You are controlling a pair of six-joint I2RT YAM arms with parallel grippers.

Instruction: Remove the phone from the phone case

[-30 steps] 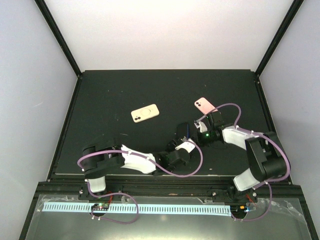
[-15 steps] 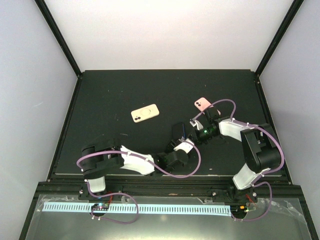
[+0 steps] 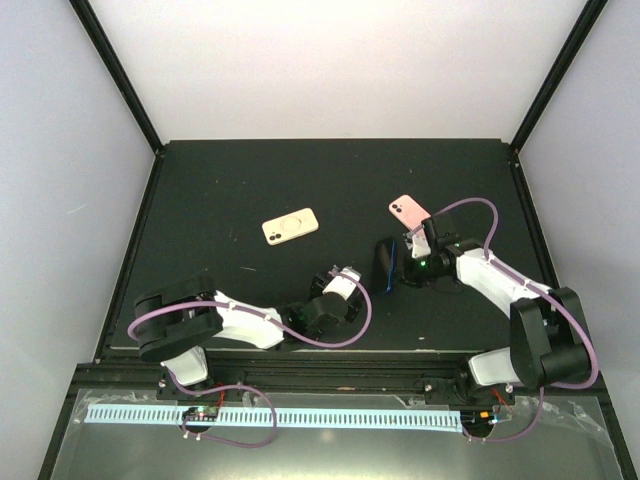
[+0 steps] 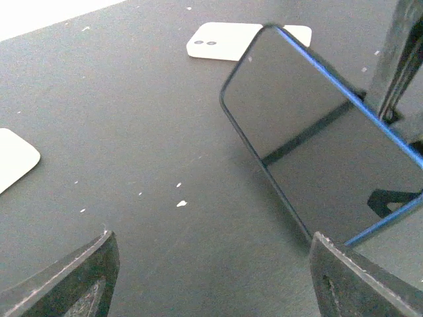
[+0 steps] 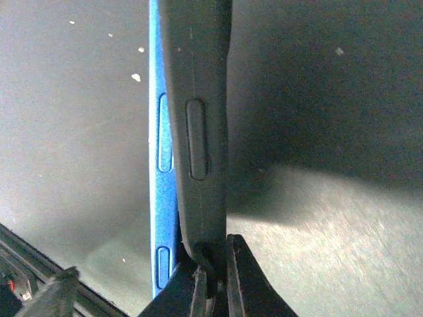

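A blue phone (image 3: 392,262) in a dark grey case (image 3: 381,264) stands on its edge on the black mat. My right gripper (image 3: 403,262) is shut on it. In the right wrist view the fingers (image 5: 215,274) pinch the rim of the case (image 5: 198,112), and the phone's blue side with its buttons (image 5: 164,145) shows just left of the case. My left gripper (image 3: 352,277) is open and empty, a short way left of the phone. In the left wrist view the phone's dark screen (image 4: 317,139) leans in front of the open gripper (image 4: 211,264).
A cream phone with a ring on its back (image 3: 290,226) lies left of centre on the mat (image 3: 220,190); its corner shows in the left wrist view (image 4: 13,158). A pink phone (image 3: 408,211) lies just behind the right gripper and looks pale in the left wrist view (image 4: 225,41).
My left gripper has let go of the phone and drawn back to the left. My right arm now holds the phone alone, a little further right.
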